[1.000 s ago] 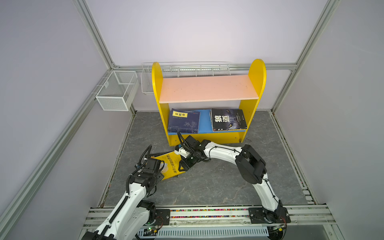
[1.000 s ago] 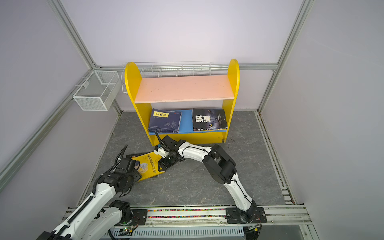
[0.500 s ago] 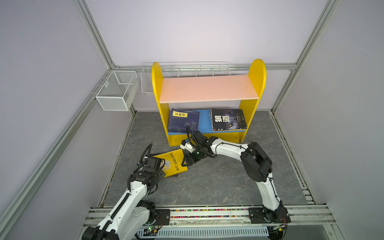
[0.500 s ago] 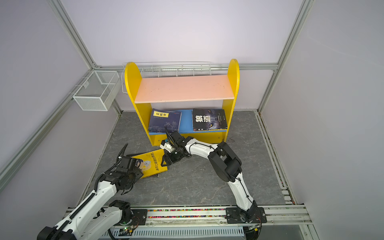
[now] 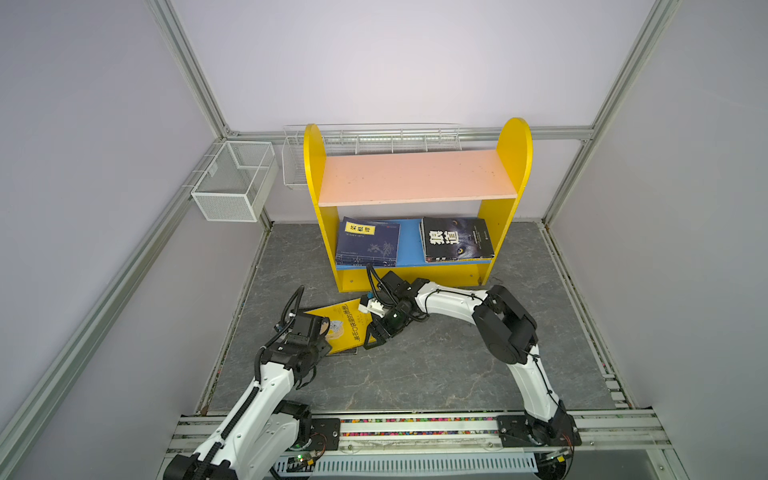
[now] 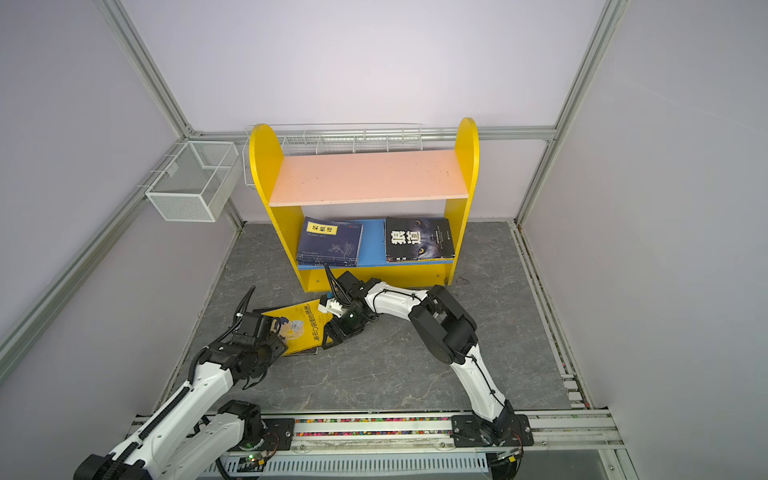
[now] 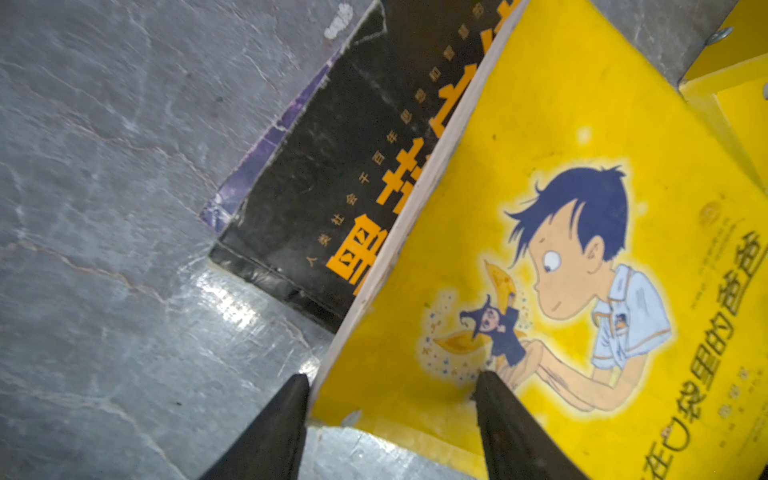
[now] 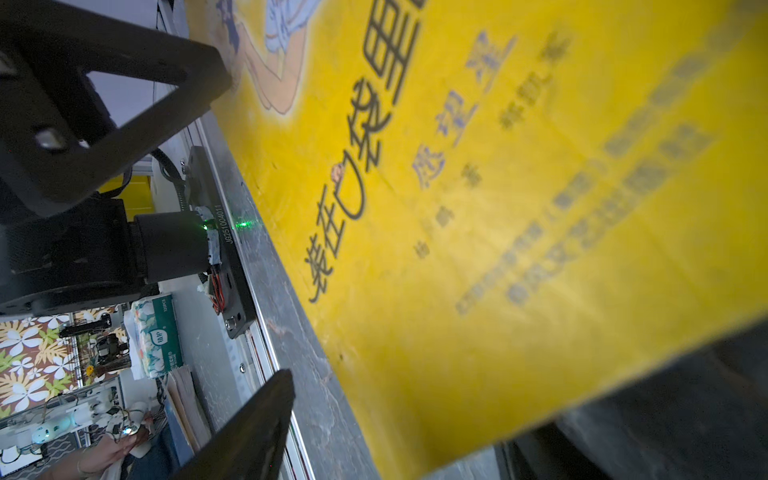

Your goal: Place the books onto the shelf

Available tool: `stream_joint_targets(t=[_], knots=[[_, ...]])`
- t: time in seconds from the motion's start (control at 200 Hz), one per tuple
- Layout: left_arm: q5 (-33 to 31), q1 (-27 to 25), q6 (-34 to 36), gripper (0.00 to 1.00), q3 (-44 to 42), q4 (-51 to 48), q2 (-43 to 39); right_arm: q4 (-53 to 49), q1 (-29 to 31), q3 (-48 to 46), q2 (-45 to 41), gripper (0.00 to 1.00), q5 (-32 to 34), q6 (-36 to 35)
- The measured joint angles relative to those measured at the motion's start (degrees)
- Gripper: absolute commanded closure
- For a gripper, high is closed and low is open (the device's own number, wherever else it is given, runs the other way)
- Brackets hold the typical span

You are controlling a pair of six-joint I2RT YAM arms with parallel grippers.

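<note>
Your left tool (image 7: pixel 391 376) stands apart, its 2 fingers (image 7: pixel 270 428) straddling a corner of the yellow book (image 5: pixel 348 326), 1 tip over the cover and 1 just off the edge. Your right tool (image 5: pixel 372 337) is apart too, at the book's opposite edge, with 1 finger clear of the cover. The yellow book lies tilted on a black book (image 7: pixel 332 166) on the grey bench (image 5: pixel 436 365), just in front of the shelf (image 5: pixel 313 166). On its blue lower board (image 5: pixel 409 245) lie navy books (image 5: pixel 368 243) and a dark book (image 5: pixel 455 239).
</note>
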Motion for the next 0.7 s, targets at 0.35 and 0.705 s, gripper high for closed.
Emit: stream_joint_targets(t=[0.35, 0.705], knots=[[0.2, 0.0, 0.0, 0.36, 0.0, 0.0, 0.0, 2.6, -0.2, 0.0, 0.3, 0.28, -4.1, 0.7], [0.6, 0.0, 0.0, 0.37, 0.0, 0.6, 0.2, 7.8, -2.3, -3.4, -4.3, 0.32, -6.9, 4.2]])
